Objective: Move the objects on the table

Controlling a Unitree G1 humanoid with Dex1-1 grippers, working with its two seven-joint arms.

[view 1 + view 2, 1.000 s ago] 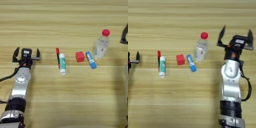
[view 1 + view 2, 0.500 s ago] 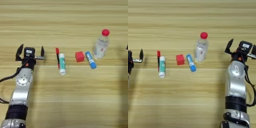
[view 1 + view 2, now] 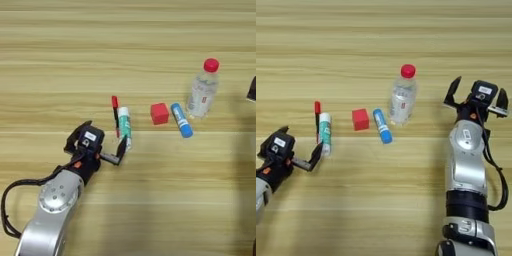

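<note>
Two grippers flanked a row of small objects on the plank table (image 3: 150,45).

The left gripper (image 3: 97,144), fingers spread, sat just near of the white tube (image 3: 125,128), one finger hiding the tube's near end. The thin pen (image 3: 116,114) lay beside the tube; the cube (image 3: 159,113), blue glue stick (image 3: 181,120) and clear ribbed bottle (image 3: 202,91) stood rightward. The right gripper (image 3: 478,99), fingers apart, waited right of the bottle; its arm was cut off at the near edge.

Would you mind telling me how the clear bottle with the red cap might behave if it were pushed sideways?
The bottle stands upright, tall and narrow, so a high push would probably tip it. It looks mostly empty, hence likely light. Once down, its round body could roll toward the blue tube.
</note>
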